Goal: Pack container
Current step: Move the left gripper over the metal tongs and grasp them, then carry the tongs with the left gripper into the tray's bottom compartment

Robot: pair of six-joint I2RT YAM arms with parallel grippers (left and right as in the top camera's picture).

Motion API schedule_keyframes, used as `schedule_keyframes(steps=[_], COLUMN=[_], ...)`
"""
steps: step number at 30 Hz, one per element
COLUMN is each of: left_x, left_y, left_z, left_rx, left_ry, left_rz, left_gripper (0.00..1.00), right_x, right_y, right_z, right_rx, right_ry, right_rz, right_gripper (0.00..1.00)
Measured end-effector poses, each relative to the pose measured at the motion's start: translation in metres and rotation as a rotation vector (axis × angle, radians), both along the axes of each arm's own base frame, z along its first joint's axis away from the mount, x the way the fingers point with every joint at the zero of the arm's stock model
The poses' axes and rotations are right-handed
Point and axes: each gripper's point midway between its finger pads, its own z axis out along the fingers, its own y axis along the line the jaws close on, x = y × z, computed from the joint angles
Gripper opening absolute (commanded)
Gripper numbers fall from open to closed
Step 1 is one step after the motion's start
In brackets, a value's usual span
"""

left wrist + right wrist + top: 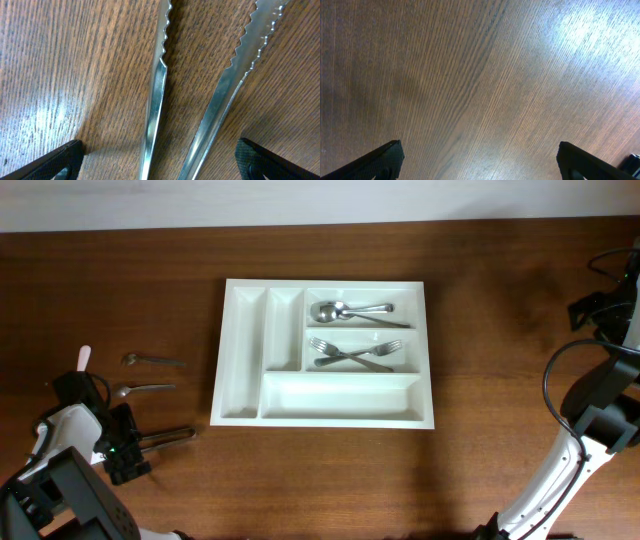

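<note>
The container (340, 396), a white tray with five compartments, lies mid-table. Two spoons (350, 311) rest in its upper right compartment and two crossed forks (352, 353) in the one below; the other compartments are bare. At the near left, my left gripper (160, 165) stands open, low over a pair of serrated tongs (156, 90) (235, 75) that lie on the wood between its fingers (55, 162). In the overhead view these tongs (170, 436) point right from the left gripper (135, 448). My right gripper (480, 162) is open over bare wood at the far right.
Two more spoons (152, 361) (143, 389) lie on the table left of the tray. The right arm (600, 420) and its cables stand along the right edge. A white wall borders the table's far side.
</note>
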Motion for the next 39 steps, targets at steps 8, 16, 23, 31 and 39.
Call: schedule_keyframes(steps=[8,16,23,31,39], left_x=[-0.001,0.010,0.018,0.025,0.068], left_y=[-0.001,-0.015,-0.023,-0.021,-0.006], left_z=[0.000,0.000,0.000,0.017,0.141], left_rx=[-0.007,-0.085,-0.119,-0.087,0.157], left_ry=[0.001,-0.057,-0.090,-0.150,-0.497], left_rz=[-0.003,-0.040,-0.088,-0.162,-0.309], left_gripper=[0.69,0.25,0.07,0.02,0.06], right_x=[0.000,0.000,0.000,0.000,0.000], right_y=[0.000,0.000,0.000,0.000,0.000], right_z=[0.000,0.000,0.000,0.000,0.000], right_rx=[0.000,0.000,0.000,0.000,0.000], right_ry=[0.000,0.000,0.000,0.000,0.000], right_rz=[0.000,0.000,0.000,0.000,0.000], right_gripper=[0.99,0.99,0.99,0.99,0.99])
